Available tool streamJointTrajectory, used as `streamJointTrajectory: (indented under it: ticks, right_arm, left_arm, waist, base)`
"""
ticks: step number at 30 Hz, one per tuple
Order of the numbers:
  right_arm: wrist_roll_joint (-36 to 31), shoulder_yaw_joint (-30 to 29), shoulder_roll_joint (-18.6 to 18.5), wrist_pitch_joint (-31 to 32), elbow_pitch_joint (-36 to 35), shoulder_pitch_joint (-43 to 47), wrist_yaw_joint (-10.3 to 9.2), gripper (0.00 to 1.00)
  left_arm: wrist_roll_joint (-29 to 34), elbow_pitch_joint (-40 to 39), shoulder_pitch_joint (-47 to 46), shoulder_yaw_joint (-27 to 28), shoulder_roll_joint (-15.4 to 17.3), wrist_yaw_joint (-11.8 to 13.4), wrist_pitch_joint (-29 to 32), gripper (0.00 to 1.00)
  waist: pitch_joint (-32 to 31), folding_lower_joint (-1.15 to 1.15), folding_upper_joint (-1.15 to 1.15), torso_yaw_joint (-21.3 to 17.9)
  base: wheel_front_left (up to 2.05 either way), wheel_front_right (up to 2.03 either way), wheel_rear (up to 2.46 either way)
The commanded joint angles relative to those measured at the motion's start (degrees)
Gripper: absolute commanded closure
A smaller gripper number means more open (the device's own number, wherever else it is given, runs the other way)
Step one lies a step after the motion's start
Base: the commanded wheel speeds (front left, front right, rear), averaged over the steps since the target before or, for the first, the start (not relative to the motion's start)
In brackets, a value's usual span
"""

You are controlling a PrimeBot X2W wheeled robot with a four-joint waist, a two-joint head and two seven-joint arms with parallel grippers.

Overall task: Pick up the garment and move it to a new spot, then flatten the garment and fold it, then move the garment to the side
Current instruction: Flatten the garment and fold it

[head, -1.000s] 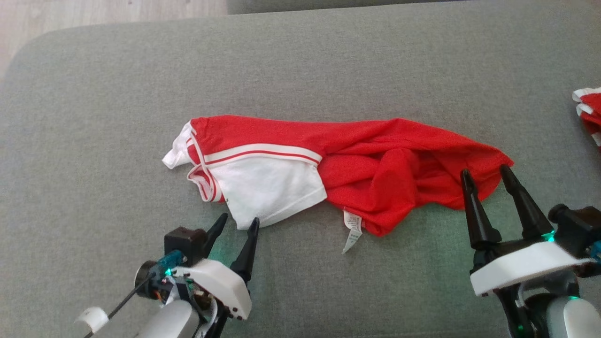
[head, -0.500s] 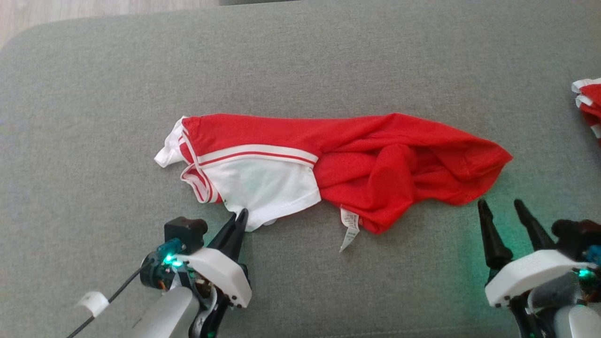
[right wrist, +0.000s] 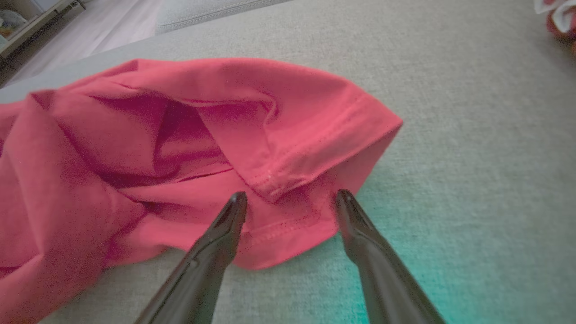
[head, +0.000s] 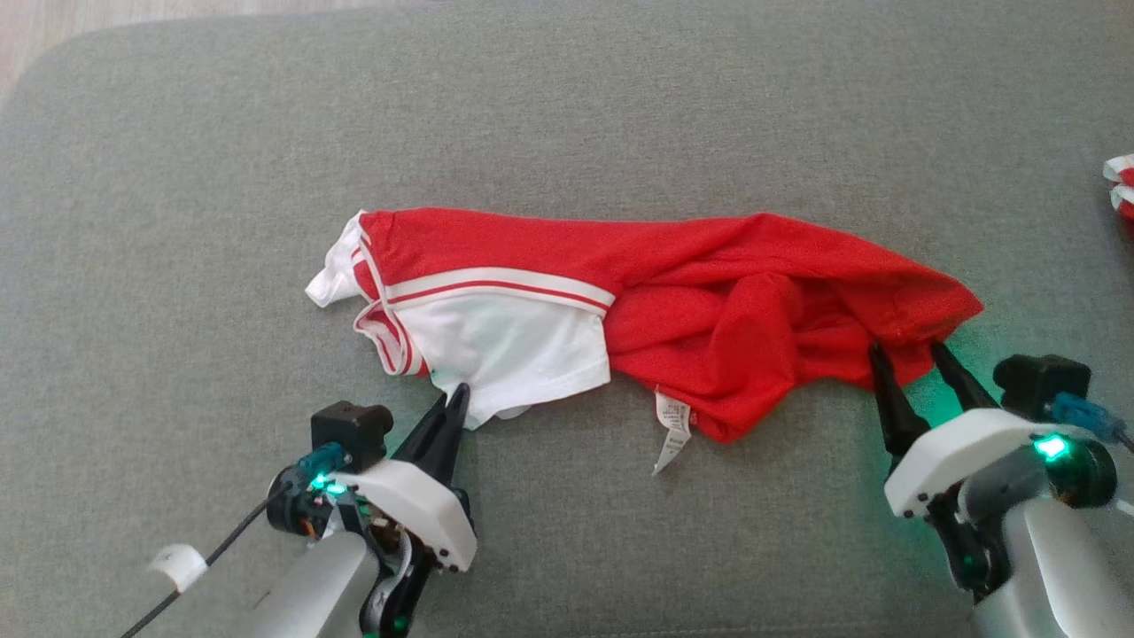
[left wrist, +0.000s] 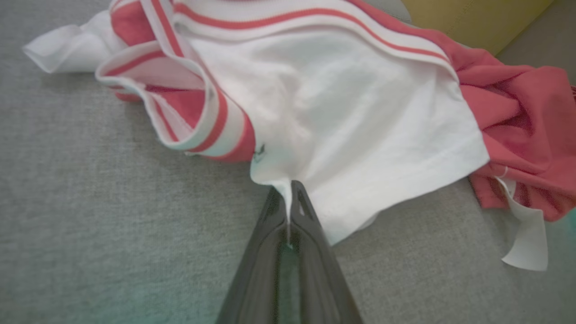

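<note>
Red with a white, stripe-trimmed sleeve, the T-shirt (head: 709,292) lies crumpled across the middle of the grey cushion (head: 567,115), its care label (head: 673,430) trailing at the near edge. The left gripper (head: 454,403) has its fingers pressed together, pinching the white sleeve's hem corner. The right gripper (head: 908,359) has its fingers spread, straddling the red hem at the opposite end.

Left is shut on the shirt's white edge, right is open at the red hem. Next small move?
Probably close the right gripper on the red hem: its fingers stand open either side of that hem, tips at the cloth, while the left gripper pinches the white edge. Both ends of the shirt would then be held for the lift.
</note>
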Motion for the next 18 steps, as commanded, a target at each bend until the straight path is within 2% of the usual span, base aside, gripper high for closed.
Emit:
streamJointTrajectory:
  ticks: [1, 4, 5, 6, 10, 14, 17, 18]
  right_arm:
    - [0.3, 1.6, -1.2, -0.8, -1.5, -2.1, -0.04, 0.00]
    - [1.1, 2.3, -1.6, -2.2, -0.1, -3.5, -0.04, 0.02]
    - [1.4, 2.5, -1.8, -2.5, 0.2, -3.8, -0.04, 0.65]
    - [1.6, 2.7, -2.0, -3.0, 0.3, -4.2, -0.04, 1.00]
    - [2.0, 3.1, -3.4, -3.7, 0.3, -4.9, -0.04, 1.00]
    - [1.7, 2.6, -4.9, -4.1, -2.7, -5.0, -0.04, 1.00]
    - [1.3, 2.2, -6.5, -3.9, -6.6, -4.8, -0.04, 1.00]
    - [0.9, 1.8, -7.5, -3.4, -9.9, -4.5, -0.04, 1.00]
  left_arm:
    - [0.1, -0.9, -1.8, 1.5, 0.6, 0.0, -0.5, 1.00]
    - [0.0, -0.8, -1.7, 1.7, 0.8, 0.1, -1.2, 1.00]
    - [0.0, -0.8, -1.7, 1.7, 0.8, 0.2, -1.4, 1.00]
    - [0.0, -0.9, -1.7, 1.8, 0.8, 0.2, -1.7, 1.00]
    - [0.2, -1.6, -1.7, 2.3, 1.2, 0.5, -3.6, 1.00]
    - [0.7, -4.0, -1.8, 3.7, 2.3, 1.5, -6.5, 1.00]
    - [1.6, -8.0, -1.7, 5.2, 4.0, 3.1, -8.7, 1.00]
    - [2.6, -12.1, -1.5, 6.5, 5.6, 4.7, -9.8, 1.00]
  waist:
    - [0.0, 0.00, 0.00, 0.1]
    - [-0.1, 0.00, 0.00, 0.3]
    - [-0.1, 0.00, 0.00, 0.4]
    - [-0.1, 0.00, 0.00, 0.4]
    - [-0.2, 0.00, 0.00, 0.6]
    - [-0.9, 0.00, 0.00, 0.5]
    - [-2.1, 0.00, 0.00, 0.5]
    - [-3.2, 0.00, 0.00, 0.5]
  base:
    - [0.00, 0.00, 0.00]
    - [0.00, 0.00, 0.00]
    - [0.00, 0.00, 0.00]
    - [0.00, 0.00, 0.00]
    - [0.00, 0.00, 0.00]
    - [0.00, 0.00, 0.00]
    - [0.00, 0.00, 0.00]
    - [0.00, 0.00, 0.00]
